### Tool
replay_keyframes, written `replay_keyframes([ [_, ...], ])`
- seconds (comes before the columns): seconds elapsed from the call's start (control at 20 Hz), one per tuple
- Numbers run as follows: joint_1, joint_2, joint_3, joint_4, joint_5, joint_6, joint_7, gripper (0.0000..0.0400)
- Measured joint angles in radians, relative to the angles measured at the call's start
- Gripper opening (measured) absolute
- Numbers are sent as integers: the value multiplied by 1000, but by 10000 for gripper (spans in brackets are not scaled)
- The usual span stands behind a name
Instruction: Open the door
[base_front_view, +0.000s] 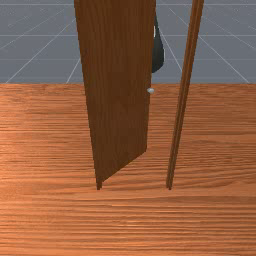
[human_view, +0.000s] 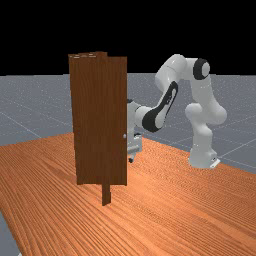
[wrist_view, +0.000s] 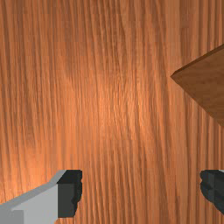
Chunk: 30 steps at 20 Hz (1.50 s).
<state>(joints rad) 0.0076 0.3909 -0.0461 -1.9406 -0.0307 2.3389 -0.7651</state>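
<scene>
Our black-tipped grey gripper, spread wide, hangs on the front view's far side of the flat brown wooden door; it's ajar, and we judge it next needs swinging wider.

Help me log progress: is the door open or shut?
Open: in the front view the door slants back, with table showing between its knob and the post on the front view's right.

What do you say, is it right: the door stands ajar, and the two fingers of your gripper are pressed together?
Not quite: my gripper is open, its fingers wide apart, as the wrist view shows. The door does stand ajar.
</scene>
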Motion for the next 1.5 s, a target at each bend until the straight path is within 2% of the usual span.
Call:
replay_keyframes([
  [0.05, 0, 0, 0, 0, 0, 0, 0, 243],
  [0.1, 0, 0, 0, 0, 0, 0, 0, 148],
  [0.15, 0, 0, 0, 0, 0, 0, 0, 90],
  [0.25, 0, 0, 0, 0, 0, 0, 0, 33],
  [0.4, 0, 8, 0, 15, 0, -13, -1, 7],
  [0.5, 29, 1, -26, 12, -69, -19, 59, 3],
  [0.6, 37, -20, -31, 20, -91, -56, 74, 1],
  [0.65, 35, -71, -29, -48, -96, -30, 81, 1],
  [0.7, 14, -121, -10, -110, -31, -67, 20, 0],
  [0.75, 19, -231, -18, -275, -44, 32, 100, 0],
  [0.8, 14, -336, -18, -409, -57, 60, 124, 0],
  [0.95, -12, -616, -7, -715, -81, 83, 178, 0],
  [1.05, -26, -703, 1, -796, -83, 76, 211, 0],
  [1.1, -31, -702, 42, -792, -55, 64, 376, 0],
  [1.15, -18, -693, 108, -779, -15, 54, 572, 0],
  [1.25, 51, -625, 261, -701, 44, 39, 980, 0],
  [1.3, 109, -569, 308, -636, 38, 26, 1082, 0],
  [1.4, 205, -484, 348, -537, 0, 2, 1010, 0],
  [1.5, 238, -432, 353, -478, -39, 6, 762, 0],
])
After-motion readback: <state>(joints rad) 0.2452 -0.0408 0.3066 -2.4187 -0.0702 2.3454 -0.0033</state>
